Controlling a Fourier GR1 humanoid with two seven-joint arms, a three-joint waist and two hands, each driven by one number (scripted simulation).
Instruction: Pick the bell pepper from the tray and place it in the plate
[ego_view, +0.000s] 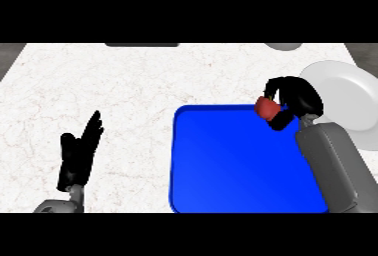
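Observation:
A red bell pepper (265, 108) is held in my right hand (295, 97), whose fingers curl behind it and leave most of it in view. The hand hangs over the far right corner of the blue tray (236, 165). Just to the right lies the white plate (347, 97), partly covered by my right forearm. My left hand (80, 150) stands open with fingers up at the lower left, well away from the tray.
The white marbled counter (111, 85) spreads to the left and behind the tray. A dark flat object (142, 44) and a grey round object (284, 46) sit at the far edge.

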